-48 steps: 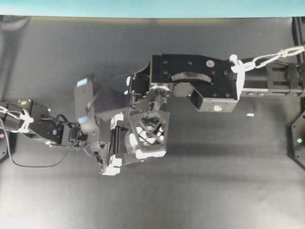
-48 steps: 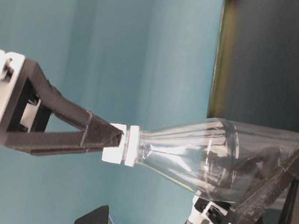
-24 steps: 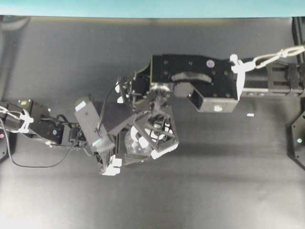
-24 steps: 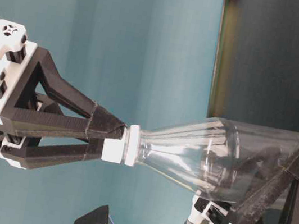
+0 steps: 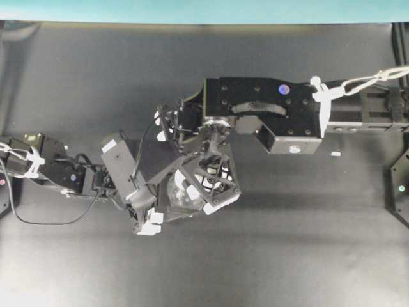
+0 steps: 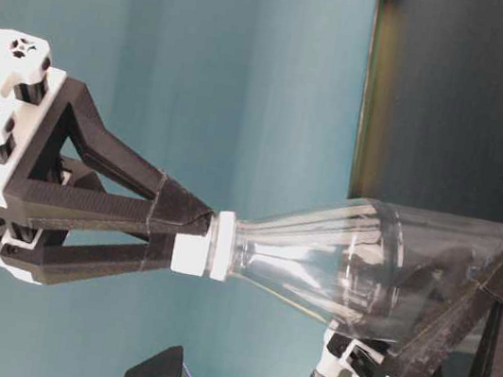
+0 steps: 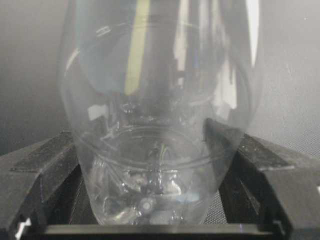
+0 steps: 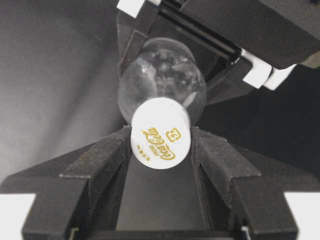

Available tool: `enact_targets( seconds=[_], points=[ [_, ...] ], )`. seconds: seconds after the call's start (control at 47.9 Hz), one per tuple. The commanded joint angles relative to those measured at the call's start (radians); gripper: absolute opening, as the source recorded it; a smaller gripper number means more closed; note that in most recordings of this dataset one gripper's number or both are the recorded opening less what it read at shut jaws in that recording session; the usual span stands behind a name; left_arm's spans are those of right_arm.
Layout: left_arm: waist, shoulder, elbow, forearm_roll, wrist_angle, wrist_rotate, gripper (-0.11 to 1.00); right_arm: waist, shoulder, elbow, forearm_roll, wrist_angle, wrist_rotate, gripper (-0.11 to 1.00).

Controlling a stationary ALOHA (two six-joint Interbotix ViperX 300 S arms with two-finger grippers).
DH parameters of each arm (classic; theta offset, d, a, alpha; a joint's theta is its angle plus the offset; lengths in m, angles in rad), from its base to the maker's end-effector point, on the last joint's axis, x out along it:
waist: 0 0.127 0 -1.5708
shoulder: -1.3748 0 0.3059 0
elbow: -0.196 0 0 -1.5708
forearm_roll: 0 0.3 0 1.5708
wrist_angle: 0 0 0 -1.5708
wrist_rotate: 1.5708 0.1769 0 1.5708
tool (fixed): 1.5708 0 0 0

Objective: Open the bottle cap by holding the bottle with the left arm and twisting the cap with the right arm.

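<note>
The clear bottle [image 6: 364, 264] is held off the dark table, upright, with its white cap [image 6: 195, 242] pointing at my right gripper. My left gripper [image 7: 160, 150] is shut on the bottle's lower body [image 7: 160, 100], one jaw on each side. My right gripper [image 8: 161, 145] is shut on the cap [image 8: 161, 134], which carries gold lettering, with both fingers pressed on its sides. In the overhead view the right gripper [image 5: 211, 182] covers the cap, and the bottle [image 5: 182, 195] shows through its lattice next to the left gripper [image 5: 160, 204].
A tiny white fleck [image 5: 335, 154] lies on the dark table right of the arms. A teal wall [image 5: 192, 9] runs along the back edge. Black fixtures [image 5: 401, 185] stand at the right table edge.
My right gripper has rolled about its axis while shut on the cap, most of it in the first half second. The bottle and left gripper have stayed put.
</note>
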Motion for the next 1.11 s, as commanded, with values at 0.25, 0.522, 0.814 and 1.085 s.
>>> enact_targets(
  seconds=[0.25, 0.522, 0.814, 1.085],
  points=[
    [-0.006, -0.003, -0.003, 0.005, 0.000, -0.003, 0.81, 0.051, -0.028, 0.012, -0.038, -0.028, 0.120, 0.77],
    [-0.006, -0.002, -0.002, 0.005, 0.000, -0.003, 0.81, 0.063, -0.114, -0.002, -0.038, -0.025, 0.376, 0.78],
    [-0.017, -0.002, -0.008, 0.005, 0.000, -0.009, 0.81, 0.061, -0.114, -0.077, -0.037, 0.023, 1.019, 0.78],
    [-0.017, -0.003, -0.025, 0.005, 0.000, -0.009, 0.81, 0.086, -0.075, -0.077, -0.035, 0.005, 1.246, 0.78]
  ],
)
